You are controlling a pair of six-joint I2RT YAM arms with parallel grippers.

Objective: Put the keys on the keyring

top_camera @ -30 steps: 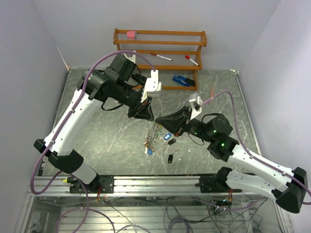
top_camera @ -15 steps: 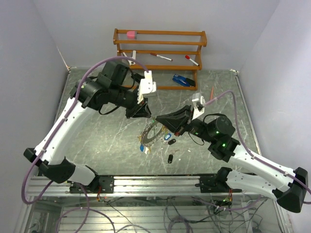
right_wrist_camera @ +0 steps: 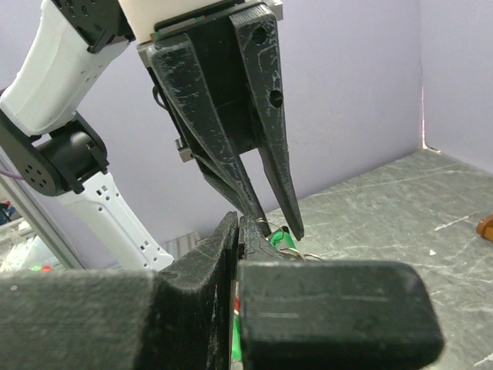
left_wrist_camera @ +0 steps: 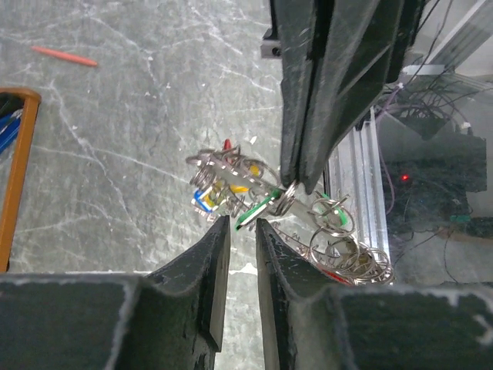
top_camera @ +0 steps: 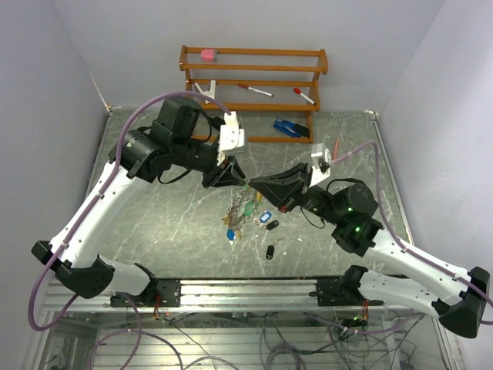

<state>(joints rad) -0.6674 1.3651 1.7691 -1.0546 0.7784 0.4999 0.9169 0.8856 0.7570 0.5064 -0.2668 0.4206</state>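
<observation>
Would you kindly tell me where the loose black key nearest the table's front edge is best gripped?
I'd grip the black key across its narrow plastic head, coming straight down: it lies flat on the table, clear of the other keys.

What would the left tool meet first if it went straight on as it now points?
Probably the green key on the keyring, dangling just ahead of the left tool, beside the shut right tool; depth is unclear.

A thin silvery wire keyring, strung with red, yellow, blue and green tagged keys, hangs as a tangled cluster. Just beside it on the tabletop lie a blue-headed key and a black-headed key. A second black key lies nearer.
</observation>
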